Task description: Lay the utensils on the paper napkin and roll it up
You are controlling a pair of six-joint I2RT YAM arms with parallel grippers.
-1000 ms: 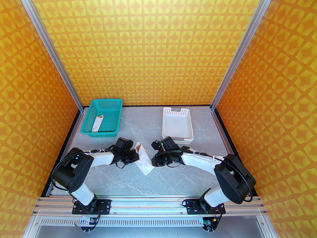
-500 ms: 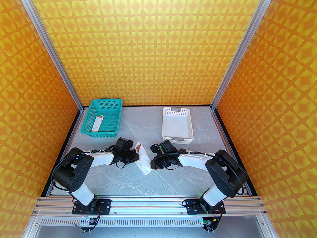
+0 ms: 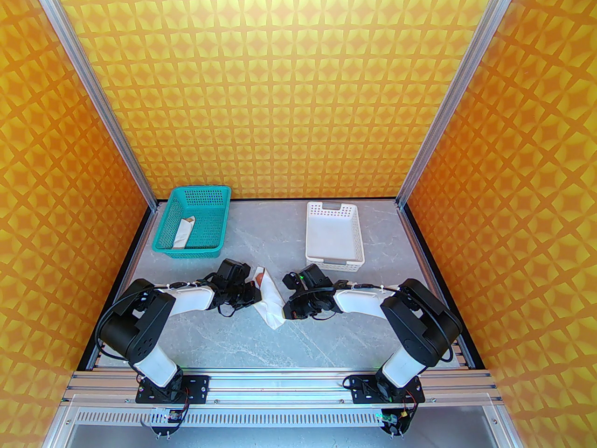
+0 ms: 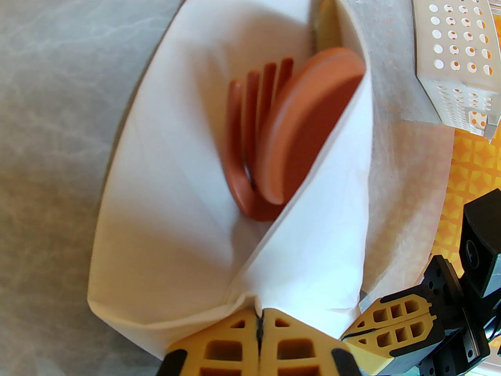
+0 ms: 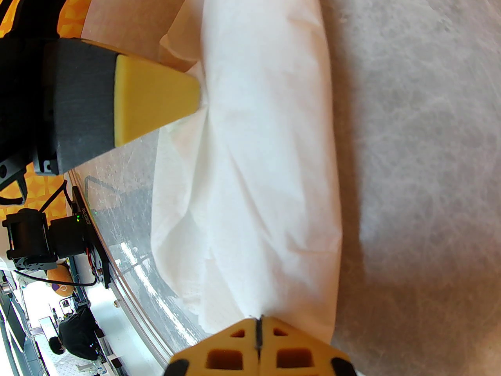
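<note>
Pinched tight on the paper napkin (image 3: 269,302) from both sides: left gripper (image 4: 260,323) at its left fold, right gripper (image 5: 258,323) at its near-right edge. Lying mid-table, long axis far-left to near-right, with fork (image 4: 250,131), spoon (image 4: 309,120) and knife (image 4: 325,18) heads at the far end (knife blurred). Bare table (image 3: 233,339) nearer; teal basket (image 3: 196,250), white basket (image 3: 333,262) beyond

Noted: paper napkin (image 4: 164,178) plain white; spoon (image 4: 313,116) reddish-brown; fork (image 4: 250,104) burnt orange; my left gripper (image 4: 259,315) yellow with black; table (image 3: 233,339) grey, marble-veined; mesh basket (image 3: 186,250) teal; perforated bin (image 3: 333,263) white; walls (image 3: 298,87) orange, yellow star pattern
</note>
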